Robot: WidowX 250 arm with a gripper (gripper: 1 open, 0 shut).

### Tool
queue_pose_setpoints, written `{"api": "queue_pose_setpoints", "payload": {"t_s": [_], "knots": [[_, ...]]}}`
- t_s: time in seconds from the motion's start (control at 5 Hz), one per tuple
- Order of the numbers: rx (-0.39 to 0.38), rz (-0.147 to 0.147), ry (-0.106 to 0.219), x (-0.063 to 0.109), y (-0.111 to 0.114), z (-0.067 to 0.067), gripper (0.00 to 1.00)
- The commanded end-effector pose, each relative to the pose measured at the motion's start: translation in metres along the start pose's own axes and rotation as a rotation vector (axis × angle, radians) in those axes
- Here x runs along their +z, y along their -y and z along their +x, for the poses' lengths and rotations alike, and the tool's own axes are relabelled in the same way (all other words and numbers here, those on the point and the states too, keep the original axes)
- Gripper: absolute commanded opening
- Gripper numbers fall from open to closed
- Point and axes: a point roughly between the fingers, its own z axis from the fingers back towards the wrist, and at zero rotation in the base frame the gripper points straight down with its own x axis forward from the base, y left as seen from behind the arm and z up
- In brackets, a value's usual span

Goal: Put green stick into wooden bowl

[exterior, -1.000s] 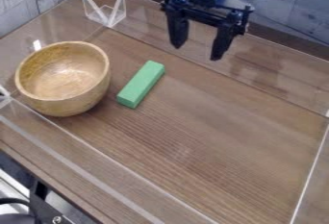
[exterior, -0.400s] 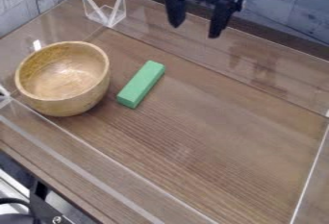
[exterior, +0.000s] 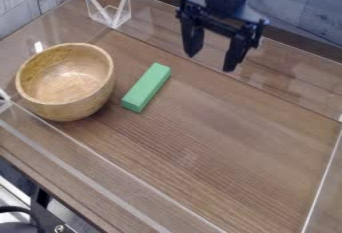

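Change: since the frame a moment earlier, the black end effector point(exterior: 218, 49) had dropped lower in the view and shifted slightly right; the block and the bowl lay where they had been.
End effector: pointed straight down, its two dark fingers point(exterior: 194, 39) spread wide apart with nothing between them — it held nothing and hung over bare wood near the far edge.
Green stick: the small bright green rectangular block point(exterior: 147, 86) lay flat on the brown wood-grain desk point(exterior: 227, 147), its long side running from lower left to upper right. It sat below and to the left of the end effector in the view, apart from it.
Wooden bowl: the round light-tan wooden bowl with a thick rim point(exterior: 64, 80) stood upright at the left, just beside the block but not touching it — its hollow showed only grain.
Surround: clear plastic walls point(exterior: 80, 172) edged the desk, and a small clear triangular stand point(exterior: 110, 11) stood at the far left corner.
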Motion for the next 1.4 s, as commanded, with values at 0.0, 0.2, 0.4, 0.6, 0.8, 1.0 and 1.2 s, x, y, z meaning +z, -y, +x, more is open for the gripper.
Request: {"api": "queue_pose_setpoints", "payload": {"t_s": [0.0, 0.2, 0.4, 0.6, 0.8, 1.0, 1.2], "knots": [[-0.067, 0.012, 0.061, 0.023, -0.012, 0.01, 1.0], [-0.088, 0.007, 0.078, 0.034, -0.023, 0.017, 1.0], [0.036, -0.009, 0.078, 0.036, -0.012, 0.009, 1.0], [0.077, -0.015, 0.066, 0.032, 0.0, 0.004, 1.0], [0.045, -0.019, 0.083, 0.031, 0.0, 0.004, 1.0], [0.023, -0.011, 0.091, 0.027, -0.003, 0.008, 1.0], [0.048, -0.003, 0.096, 0.023, -0.011, 0.013, 1.0]]}}
